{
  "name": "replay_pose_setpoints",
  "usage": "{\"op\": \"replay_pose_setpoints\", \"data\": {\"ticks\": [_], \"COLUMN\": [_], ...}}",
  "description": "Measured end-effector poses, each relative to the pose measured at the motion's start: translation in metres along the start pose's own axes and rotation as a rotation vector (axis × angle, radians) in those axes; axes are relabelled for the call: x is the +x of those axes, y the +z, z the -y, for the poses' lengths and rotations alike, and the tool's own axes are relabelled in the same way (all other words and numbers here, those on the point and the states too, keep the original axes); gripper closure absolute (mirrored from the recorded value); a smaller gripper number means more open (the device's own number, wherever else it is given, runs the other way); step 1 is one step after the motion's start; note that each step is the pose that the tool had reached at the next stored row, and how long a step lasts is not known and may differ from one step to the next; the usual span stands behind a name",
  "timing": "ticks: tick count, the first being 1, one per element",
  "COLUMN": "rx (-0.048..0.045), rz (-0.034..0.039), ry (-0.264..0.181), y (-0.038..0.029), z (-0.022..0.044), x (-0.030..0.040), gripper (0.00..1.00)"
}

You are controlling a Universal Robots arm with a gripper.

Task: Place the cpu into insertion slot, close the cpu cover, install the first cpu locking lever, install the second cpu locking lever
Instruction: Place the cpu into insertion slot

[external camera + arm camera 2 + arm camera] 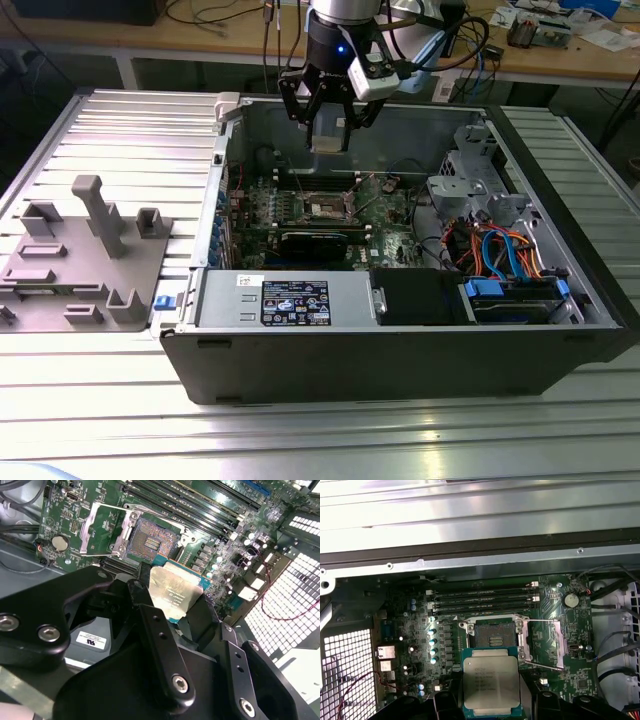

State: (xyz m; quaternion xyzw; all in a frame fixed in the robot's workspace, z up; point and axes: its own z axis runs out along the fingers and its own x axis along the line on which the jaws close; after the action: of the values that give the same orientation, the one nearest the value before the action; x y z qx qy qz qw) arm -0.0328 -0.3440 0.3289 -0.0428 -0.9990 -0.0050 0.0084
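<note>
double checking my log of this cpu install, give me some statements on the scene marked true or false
1. The gripper holds the cpu. True.
2. The cpu sits in the insertion slot. False: the slot is empty, its contacts bare, and the cpu is held apart from it.
3. The cpu cover is swung open beside the slot. True.
4. The computer case is closed. False: it lies open, showing the motherboard.
5. A grey fixture lies at the exterior view's left of the case. True.
</note>
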Motion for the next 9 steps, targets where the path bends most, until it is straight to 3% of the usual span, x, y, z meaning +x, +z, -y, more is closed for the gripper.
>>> {"op": "replay_pose_setpoints", "data": {"ticks": [9], "rx": [-0.0001], "rz": [0.0], "ry": [0.007], "y": [0.0], "z": [0.0], "x": [0.0], "gripper": [0.46]}}
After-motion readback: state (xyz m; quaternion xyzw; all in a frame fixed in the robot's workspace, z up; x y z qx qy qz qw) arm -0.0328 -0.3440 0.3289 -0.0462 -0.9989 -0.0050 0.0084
